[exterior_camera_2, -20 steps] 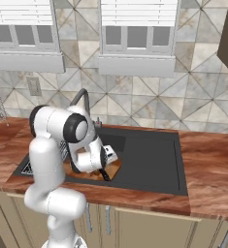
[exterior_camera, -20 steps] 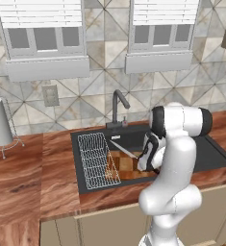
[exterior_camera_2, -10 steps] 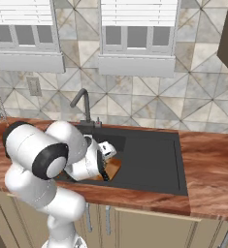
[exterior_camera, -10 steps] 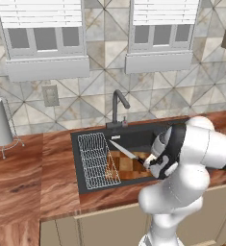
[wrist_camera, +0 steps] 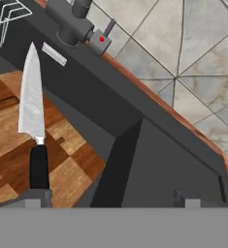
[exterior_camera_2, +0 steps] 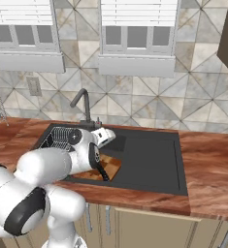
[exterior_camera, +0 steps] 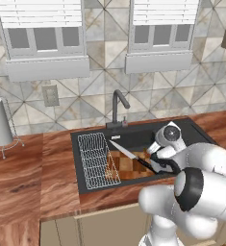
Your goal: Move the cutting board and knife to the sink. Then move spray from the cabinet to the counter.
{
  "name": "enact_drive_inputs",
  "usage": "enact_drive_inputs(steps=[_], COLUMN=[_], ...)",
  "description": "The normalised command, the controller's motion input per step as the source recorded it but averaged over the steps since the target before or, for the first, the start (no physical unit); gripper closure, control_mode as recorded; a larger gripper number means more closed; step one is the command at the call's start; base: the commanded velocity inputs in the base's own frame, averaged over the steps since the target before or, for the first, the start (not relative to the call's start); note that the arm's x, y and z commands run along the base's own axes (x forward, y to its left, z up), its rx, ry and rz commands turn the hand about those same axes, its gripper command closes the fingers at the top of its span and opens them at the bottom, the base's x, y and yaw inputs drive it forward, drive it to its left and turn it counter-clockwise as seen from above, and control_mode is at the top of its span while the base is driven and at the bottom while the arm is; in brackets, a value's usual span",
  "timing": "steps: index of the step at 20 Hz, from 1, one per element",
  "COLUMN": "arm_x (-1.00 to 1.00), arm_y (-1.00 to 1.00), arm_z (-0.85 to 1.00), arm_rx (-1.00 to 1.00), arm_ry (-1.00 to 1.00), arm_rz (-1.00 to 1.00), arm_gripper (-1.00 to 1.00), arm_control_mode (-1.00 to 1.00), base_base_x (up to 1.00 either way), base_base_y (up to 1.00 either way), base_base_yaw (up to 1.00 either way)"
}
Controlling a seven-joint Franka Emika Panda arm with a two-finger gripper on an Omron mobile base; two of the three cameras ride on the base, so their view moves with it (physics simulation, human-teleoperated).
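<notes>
Hanging wide open with nothing held, the gripper [wrist_camera: 110, 197] hovers above the sink [exterior_camera: 191, 126], and its left fingertip [wrist_camera: 37, 197] is well above the butt of the knife [wrist_camera: 33, 123]. That knife lies flat on the cutting board [wrist_camera: 18, 155] in the basin, next to a wire rack [exterior_camera: 99, 160]. Its long axis runs straight away from the fingers, black handle nearest them and the tip aimed toward the faucet [wrist_camera: 79, 24].

Cutting board [exterior_camera: 130, 165] in the sink [exterior_camera: 87, 181], just right of wire rack [exterior_camera: 99, 160]; knife [exterior_camera: 131, 156] on it; faucet [exterior_camera: 117, 106] behind.
</notes>
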Motion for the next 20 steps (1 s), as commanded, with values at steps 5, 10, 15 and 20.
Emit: enact_drive_inputs(steps=[5, 10, 15, 20], arm_x=[0.0, 0.0, 0.0, -0.19], arm_y=[0.0, 0.0, 0.0, 0.0], arm_z=[1.0, 1.0, 0.31, 0.0], arm_rx=[0.0, 0.01, 0.0, 0.0], arm_ry=[0.01, 0.05, -0.01, 0.0], arm_rz=[0.0, -0.01, 0.0, -0.01], arm_gripper=[-1.0, -1.0, -1.0, -1.0], arm_control_mode=[-1.0, -1.0, -1.0, -1.0], base_base_x=[0.0, 0.0, 0.0, 0.0], base_base_y=[0.0, 0.0, 0.0, 0.0], base_base_yaw=[0.0, 0.0, 0.0, 0.0])
